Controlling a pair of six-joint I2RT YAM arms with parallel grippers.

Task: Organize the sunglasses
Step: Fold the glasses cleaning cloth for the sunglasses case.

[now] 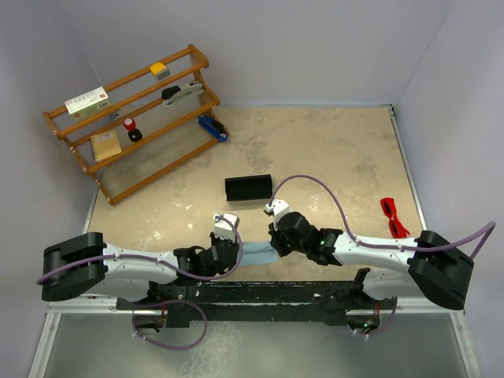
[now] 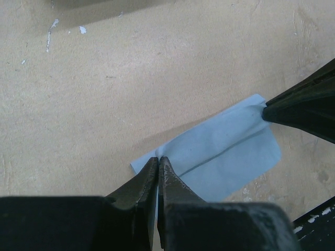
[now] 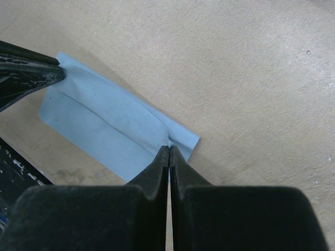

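The red sunglasses lie folded on the table at the far right, away from both arms. The long black case lies open at the middle. A pale blue cloth lies between the two grippers near the front edge. My left gripper is shut on the cloth's left end. My right gripper is shut on its right end. The cloth is folded over lengthwise, with a crease along it.
A wooden rack stands at the back left with a box, notepad, stapler and other small items. Grey walls close the table at the back and both sides. The black arm mount runs along the front edge.
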